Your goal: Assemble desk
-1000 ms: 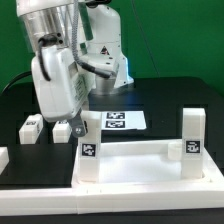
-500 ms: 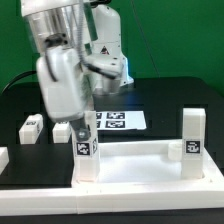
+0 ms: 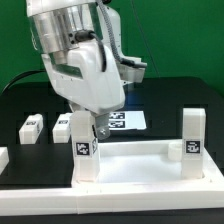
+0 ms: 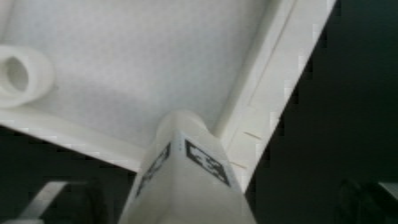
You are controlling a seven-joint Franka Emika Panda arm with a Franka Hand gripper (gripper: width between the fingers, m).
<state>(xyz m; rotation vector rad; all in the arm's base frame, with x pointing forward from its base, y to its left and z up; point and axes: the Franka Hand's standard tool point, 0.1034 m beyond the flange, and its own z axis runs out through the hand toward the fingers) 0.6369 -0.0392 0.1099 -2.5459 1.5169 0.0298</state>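
A green backdrop is seen behind a black counter (image 3: pixel 20 100), and the white tabletop (image 3: pixel 140 160) is lying rim up at the front edge. A release has just been made. Half a second ago the jaws were closed down over the first leg (image 3: pixel 86 143) at the exterior view's left corner — now they are spread wide, and the wrist has been swung round above it. In the wrist view the first leg (image 4: pixel 187 175) is seen standing free, with nothing pressing on it. It is left upright in its corner, so it is judged either seated or due a fresh grip for another turn.

A second leg (image 3: pixel 191 134) is standing at the right corner. A third leg (image 3: pixel 32 127) and a fourth leg (image 3: pixel 62 128) are lying loose on the counter.

No writing can be read — only black-and-white tags are shown on the legs and the marker board (image 3: pixel 128 120).
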